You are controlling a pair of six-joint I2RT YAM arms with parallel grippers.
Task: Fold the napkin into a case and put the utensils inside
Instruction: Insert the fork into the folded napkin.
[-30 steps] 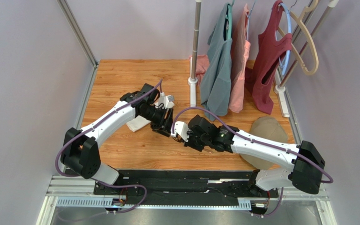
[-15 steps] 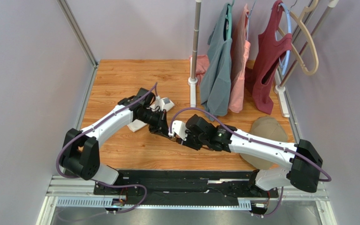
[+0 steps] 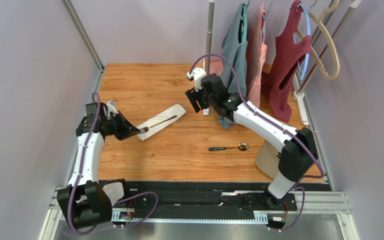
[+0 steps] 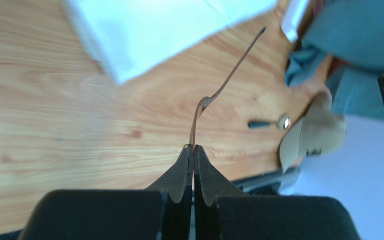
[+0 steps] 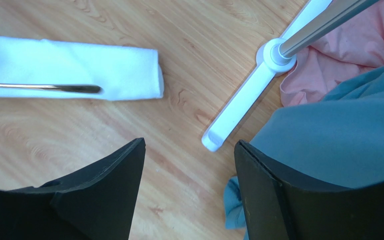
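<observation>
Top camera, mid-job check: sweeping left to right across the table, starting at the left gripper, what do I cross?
left gripper, shut on the head of the fork → napkin → right gripper, open → spoon → beige cap

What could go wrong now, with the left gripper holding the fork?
The left gripper pinches the fork only by its head's tip; it may swivel or slip.
Its handle is in the air above the napkin and could drag it if lowered.
The open right gripper, close to the teal garment, might snag it.
</observation>
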